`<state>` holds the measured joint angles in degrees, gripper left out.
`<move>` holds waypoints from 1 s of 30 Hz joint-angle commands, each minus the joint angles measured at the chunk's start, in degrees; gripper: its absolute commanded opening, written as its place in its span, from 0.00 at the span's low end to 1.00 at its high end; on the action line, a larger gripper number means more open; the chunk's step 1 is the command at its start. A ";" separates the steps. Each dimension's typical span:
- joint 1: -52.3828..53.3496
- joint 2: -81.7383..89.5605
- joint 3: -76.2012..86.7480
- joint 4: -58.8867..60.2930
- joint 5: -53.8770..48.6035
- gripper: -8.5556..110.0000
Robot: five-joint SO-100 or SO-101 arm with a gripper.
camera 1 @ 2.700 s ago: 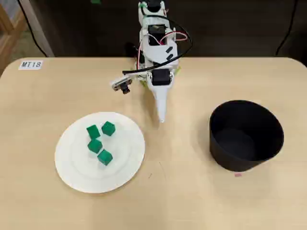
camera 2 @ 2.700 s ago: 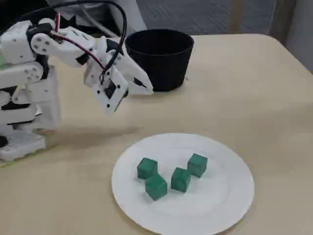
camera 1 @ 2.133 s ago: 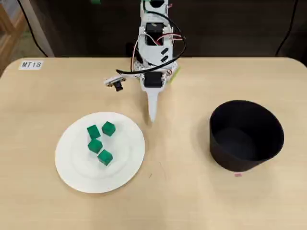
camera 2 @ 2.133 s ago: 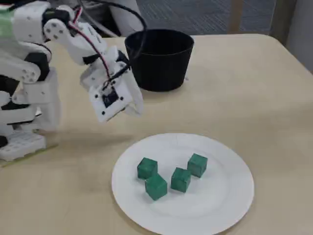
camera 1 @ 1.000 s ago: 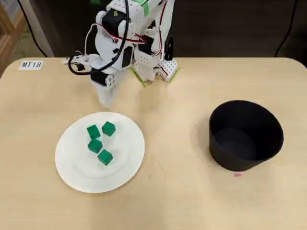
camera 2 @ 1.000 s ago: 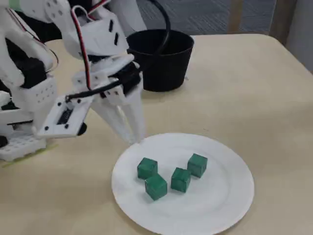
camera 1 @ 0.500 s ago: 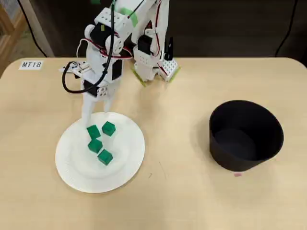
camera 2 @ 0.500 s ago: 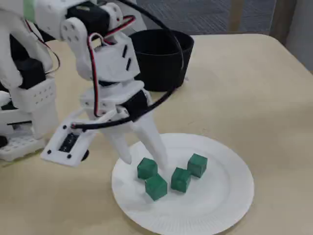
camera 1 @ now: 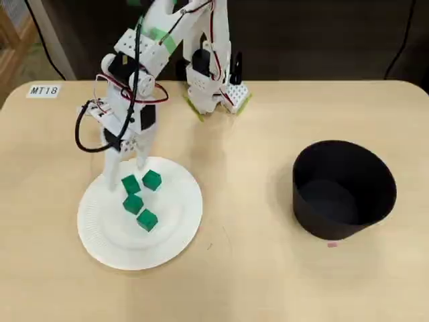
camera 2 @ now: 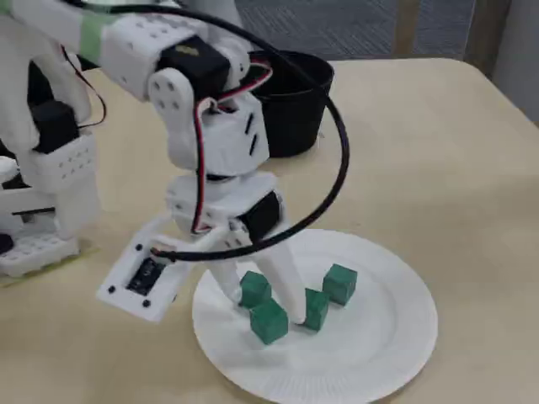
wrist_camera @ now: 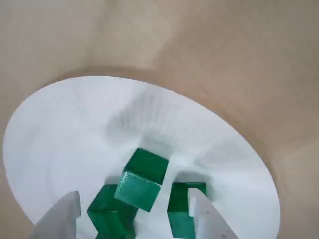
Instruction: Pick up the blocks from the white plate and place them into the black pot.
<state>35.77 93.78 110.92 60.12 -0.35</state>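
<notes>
Blocks (camera 1: 139, 200): overhead view, we see four on white plate (camera 1: 171, 231), left side of desk (camera 1: 255, 268); black pot (camera 1: 343, 189) far right, empty.
Wrist view: claw (wrist_camera: 134, 214) open, empty, straddling several blocks (wrist_camera: 142, 179).
Fixed view: we'd lower squarely, close on one alone.

Overhead view: straight down from well above, whole table (camera 1: 268, 282) in frame, arm base at the top edge. Fixed view: low and close, angled down from the side, black pot (camera 2: 290, 109) at the far end. Wrist view: very close, aimed down. All three share the white plate (camera 1: 100, 241) (wrist_camera: 60, 129) (camera 2: 379, 353).
</notes>
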 commanded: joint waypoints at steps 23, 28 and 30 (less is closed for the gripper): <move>-0.97 -9.14 -4.22 -10.90 5.89 0.15; -0.97 -9.14 -4.83 -10.55 6.33 0.05; -1.23 -8.44 -4.83 -10.28 6.24 0.05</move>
<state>34.72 84.38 108.11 50.45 5.71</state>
